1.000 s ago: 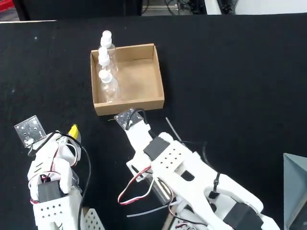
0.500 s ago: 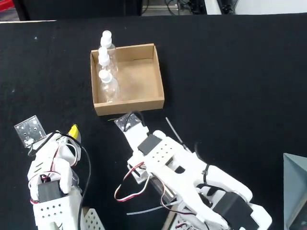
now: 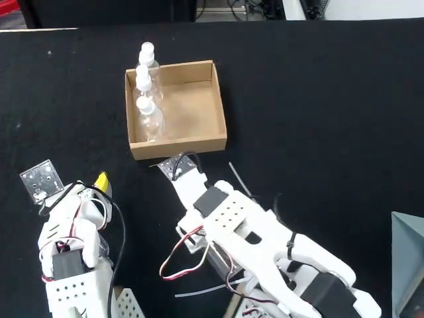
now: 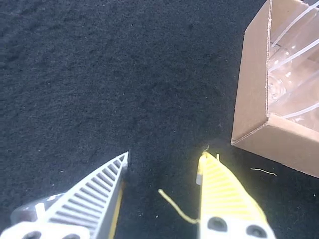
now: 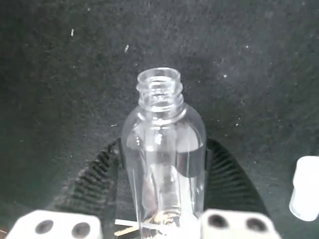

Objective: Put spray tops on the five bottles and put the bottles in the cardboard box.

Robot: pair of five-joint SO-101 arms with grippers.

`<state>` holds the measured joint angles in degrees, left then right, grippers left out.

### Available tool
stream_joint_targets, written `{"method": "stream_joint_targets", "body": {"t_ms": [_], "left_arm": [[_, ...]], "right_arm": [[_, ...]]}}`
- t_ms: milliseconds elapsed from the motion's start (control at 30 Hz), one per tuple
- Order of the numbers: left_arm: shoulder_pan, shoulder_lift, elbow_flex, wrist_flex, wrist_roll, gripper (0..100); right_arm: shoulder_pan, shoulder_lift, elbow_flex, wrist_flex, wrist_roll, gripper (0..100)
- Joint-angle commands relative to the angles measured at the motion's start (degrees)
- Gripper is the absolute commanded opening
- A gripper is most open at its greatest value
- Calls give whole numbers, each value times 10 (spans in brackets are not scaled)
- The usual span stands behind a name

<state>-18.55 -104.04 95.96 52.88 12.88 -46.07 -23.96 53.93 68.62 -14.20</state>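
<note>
The right gripper (image 5: 163,164) has its dark fingers (image 5: 102,169) closed on either side of a clear bottle (image 5: 162,134), gripping it by the body with the threaded neck bare and pointing away from the wrist; just off to one side, on the black table (image 3: 331,99), stands a small white piece that is probably a spray top (image 5: 305,189), apart from the bottle; the left gripper (image 4: 162,167) sits low over the cloth with its fingers about half open and nothing between them; beyond it is the corner of the cardboard box (image 4: 251,99), and in the high view three bottles (image 3: 147,99) with white tops line the box wall on the left arm's side, leaving most of the box floor free

Judged from this, the held bottle has yet to be capped, so the chief risk is carrying it to the box bare; the plastic looks smooth and thin, so a push on the neck from the top could make it slide or tilt in the grip; the right arm's wrist sits close to the near box wall (image 3: 179,147), and a careless swing could shove the box or topple the bottles inside
</note>
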Motion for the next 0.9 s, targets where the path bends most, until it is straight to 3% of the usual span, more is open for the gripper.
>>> {"method": "stream_joint_targets", "body": {"t_ms": [0, 167, 400, 867], "left_arm": [[-5, -9, 15, -2, -4, 209], [-5, -9, 15, -1, -4, 209], [-6, -9, 15, -2, -4, 209], [-4, -8, 15, -3, -4, 209]], "right_arm": [[15, -36, -39, 4, -1, 131], [16, -36, -79, 25, 0, 130], [35, -36, -148, 49, 81, 130], [60, -43, -186, 48, 146, 130]]}}
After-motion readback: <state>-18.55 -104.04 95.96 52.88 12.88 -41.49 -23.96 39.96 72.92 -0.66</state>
